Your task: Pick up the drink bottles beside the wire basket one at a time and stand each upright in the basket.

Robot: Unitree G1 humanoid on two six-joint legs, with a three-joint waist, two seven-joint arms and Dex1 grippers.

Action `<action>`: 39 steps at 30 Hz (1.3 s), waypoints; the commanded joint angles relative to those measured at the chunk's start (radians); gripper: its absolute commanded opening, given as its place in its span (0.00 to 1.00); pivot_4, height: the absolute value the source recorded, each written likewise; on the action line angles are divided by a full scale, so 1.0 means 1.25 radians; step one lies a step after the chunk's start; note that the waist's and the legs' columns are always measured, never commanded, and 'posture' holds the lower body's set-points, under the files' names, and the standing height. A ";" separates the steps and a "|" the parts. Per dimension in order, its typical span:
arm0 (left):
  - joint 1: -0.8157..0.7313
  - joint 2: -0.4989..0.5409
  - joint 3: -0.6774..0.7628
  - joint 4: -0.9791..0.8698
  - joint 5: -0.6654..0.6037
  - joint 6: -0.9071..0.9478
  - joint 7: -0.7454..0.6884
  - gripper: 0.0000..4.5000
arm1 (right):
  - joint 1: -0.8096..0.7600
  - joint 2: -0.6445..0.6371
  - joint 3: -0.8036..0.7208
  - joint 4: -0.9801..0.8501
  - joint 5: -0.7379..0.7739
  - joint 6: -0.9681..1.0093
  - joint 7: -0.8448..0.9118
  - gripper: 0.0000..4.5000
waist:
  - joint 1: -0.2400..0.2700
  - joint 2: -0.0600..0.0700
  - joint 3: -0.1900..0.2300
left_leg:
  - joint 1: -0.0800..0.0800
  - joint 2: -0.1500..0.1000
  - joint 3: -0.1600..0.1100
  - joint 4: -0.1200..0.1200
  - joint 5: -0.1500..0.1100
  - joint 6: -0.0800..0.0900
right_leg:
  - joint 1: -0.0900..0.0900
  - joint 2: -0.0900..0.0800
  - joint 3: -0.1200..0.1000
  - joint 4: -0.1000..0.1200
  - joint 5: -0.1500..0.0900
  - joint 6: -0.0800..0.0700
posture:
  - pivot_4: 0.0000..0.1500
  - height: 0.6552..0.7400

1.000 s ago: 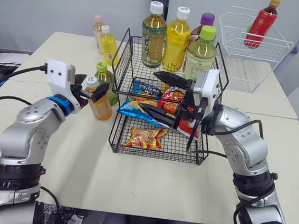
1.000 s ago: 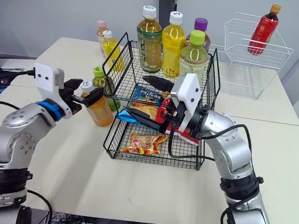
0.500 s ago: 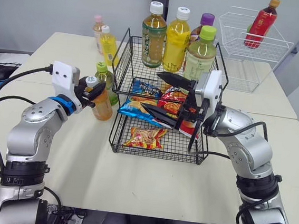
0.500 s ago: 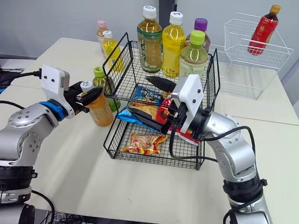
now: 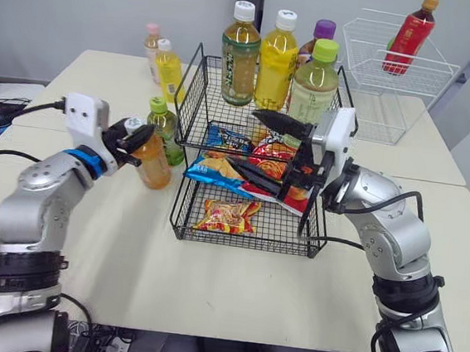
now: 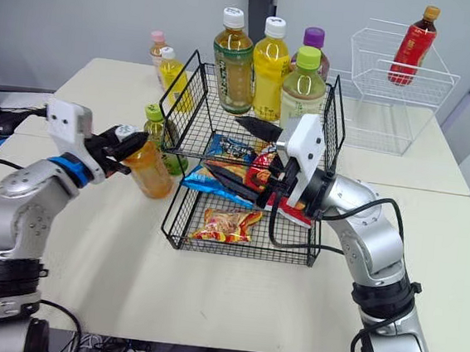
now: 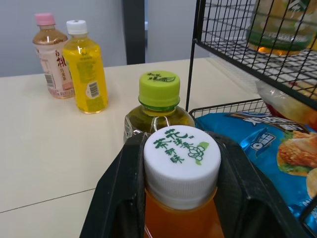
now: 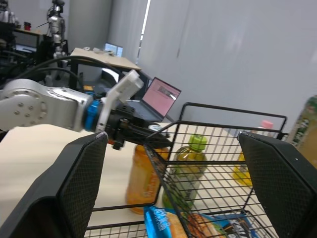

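- Black wire basket is carrying four upright bottles on top, snack packets below.
- Left gripper is pinching the orange bottle under its cap, just beside the basket.
- Right gripper is hanging spread wide over the snacks.

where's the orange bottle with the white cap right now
In the head views the orange bottle is on the robot's left, cap clamped in the left gripper, just outside the wire basket, beside a green-capped bottle.
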 commanded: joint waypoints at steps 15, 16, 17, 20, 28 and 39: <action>-0.590 0.261 -0.043 0.125 -0.289 0.246 -0.243 0.30 | 0.054 -0.002 -0.042 -0.048 -0.061 -0.132 -0.051 1.00 | 0.008 0.000 0.002 | 0.000 -0.001 -0.001 0.000 0.001 -0.003 | 0.001 0.000 -0.001 -0.003 0.000 0.001 | 1.00 1.00; -0.620 0.246 -0.068 0.143 -0.278 0.241 -0.257 0.30 | 0.058 -0.001 -0.045 -0.053 -0.065 -0.132 -0.059 1.00 | 0.007 0.000 0.002 | 0.000 -0.001 -0.001 0.001 0.001 -0.003 | 0.001 0.000 0.000 -0.002 0.000 0.001 | 1.00 1.00; -0.645 0.229 -0.090 0.161 -0.267 0.233 -0.271 0.30 | 0.061 0.000 -0.047 -0.058 -0.071 -0.132 -0.068 1.00 | 0.007 0.000 0.002 | 0.000 -0.001 0.000 0.001 0.001 -0.003 | 0.001 0.000 0.000 -0.002 0.000 0.001 | 1.00 1.00; -0.704 0.158 -0.161 0.213 -0.219 0.197 -0.314 0.30 | 0.076 0.000 -0.055 -0.083 -0.082 -0.125 -0.098 1.00 | 0.007 0.000 0.002 | 0.000 -0.001 -0.001 0.001 0.002 -0.003 | 0.001 0.001 0.000 -0.001 0.000 0.001 | 1.00 1.00; -0.745 -0.037 -0.281 0.365 -0.064 0.057 -0.381 0.30 | 0.127 -0.009 -0.066 -0.159 -0.103 -0.089 -0.166 1.00 | 0.004 0.001 0.002 | 0.000 -0.001 0.000 0.002 0.002 -0.003 | 0.001 0.001 0.001 -0.001 0.000 0.001 | 1.00 1.00; -0.780 -0.192 -0.329 0.558 0.080 -0.093 -0.444 0.30 | 0.162 -0.018 -0.076 -0.220 -0.115 -0.044 -0.224 1.00 | 0.002 0.001 0.002 | -0.004 -0.001 0.001 0.004 0.002 -0.003 | -0.005 0.001 0.002 0.003 0.000 0.001 | 1.00 1.00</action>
